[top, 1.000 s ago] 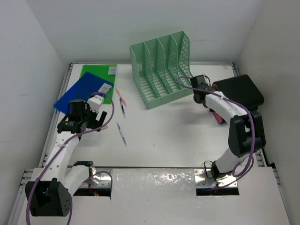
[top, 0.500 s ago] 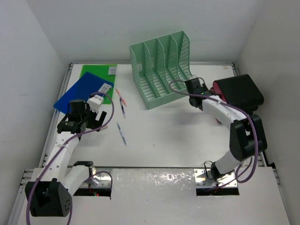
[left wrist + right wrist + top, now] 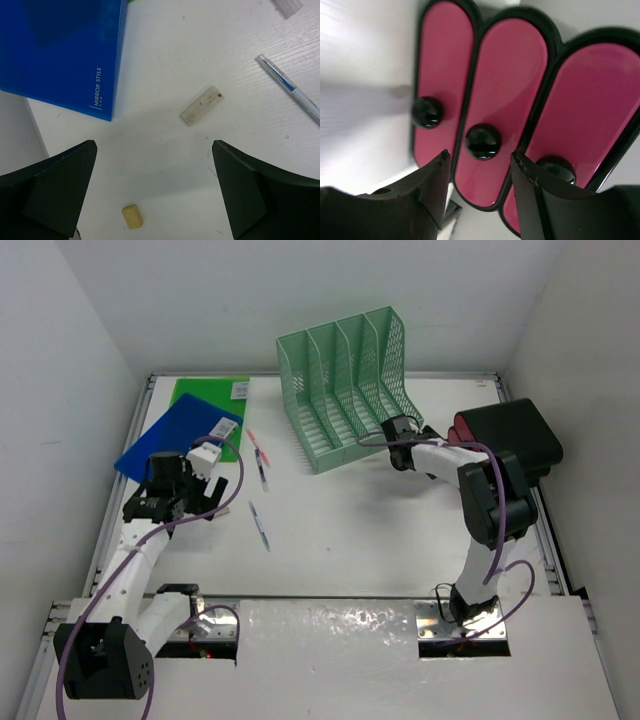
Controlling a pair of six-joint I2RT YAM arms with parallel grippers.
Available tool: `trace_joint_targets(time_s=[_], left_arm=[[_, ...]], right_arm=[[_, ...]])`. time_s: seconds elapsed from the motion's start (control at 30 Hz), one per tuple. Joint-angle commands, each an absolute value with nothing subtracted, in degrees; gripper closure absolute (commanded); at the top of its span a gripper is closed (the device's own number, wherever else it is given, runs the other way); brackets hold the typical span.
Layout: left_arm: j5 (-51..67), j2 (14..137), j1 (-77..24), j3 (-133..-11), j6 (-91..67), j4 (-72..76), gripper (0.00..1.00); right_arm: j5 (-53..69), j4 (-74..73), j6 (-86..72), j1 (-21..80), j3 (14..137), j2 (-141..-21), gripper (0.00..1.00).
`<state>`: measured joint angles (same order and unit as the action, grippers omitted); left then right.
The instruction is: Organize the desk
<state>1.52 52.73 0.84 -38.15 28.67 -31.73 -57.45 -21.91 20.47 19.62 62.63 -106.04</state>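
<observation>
The desk (image 3: 350, 550) is the big white top under everything, and both arms are fixed at its near edge.

The left gripper (image 3: 154, 150) is held low over the left side of the desk. Its jaws are spread wide and nothing is held in them. A little wood block (image 3: 201, 105) and a small yellow rubber (image 3: 132, 216) are seen lying under it. It is likely being kept ready there so one of these small bits can be picked up. A pen (image 3: 290, 87) is left loose nearby. A blue folder (image 3: 60, 50) is laid flat just beside them, with a green folder (image 3: 205, 392) peeking out behind it.

A green rack (image 3: 345, 380) is stood up at the far middle. The folders are probably meant to be put in its slots.

The right gripper (image 3: 481, 155) is pointed at the pink drawers (image 3: 445, 75) of a black box (image 3: 515, 435). Its jaws are parted and nothing is gripped. The middle knob (image 3: 482, 141) is lined up between the fingers, but no touch is seen.
</observation>
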Motion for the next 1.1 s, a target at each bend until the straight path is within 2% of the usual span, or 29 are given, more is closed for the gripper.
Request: trace_joint_targets(time_s=[0.0,0.67,0.77,0.87,0.97,1.07], left_arm=[[1.4,52.6,0.5,-38.9,28.9,-29.3,0.0],[2.8,52.0,0.5,-39.4,29.9,-30.9,0.0],[2.4,52.1,0.5,-39.4,29.5,-30.6,0.0],[2.2,52.4,0.5,-39.5,29.7,-30.7,0.01],[1.9,52.3,0.5,-39.6,29.9,-30.8,0.0],[1.8,52.2,0.5,-39.4,30.0,-30.8,0.0]], right_arm=[[-61.6,-21.1,21.4,18.5,64.7,-105.1,0.51],[-63.9,-13.3,23.4,18.1,61.6,-108.1,0.62],[-63.2,-11.8,23.0,18.1,60.6,-107.9,0.67],[-62.8,-11.3,22.5,18.1,60.0,-108.0,0.77],[-62.7,-11.2,22.3,18.0,59.9,-108.5,0.82],[-62.8,-12.9,20.9,18.1,60.6,-108.7,0.98]])
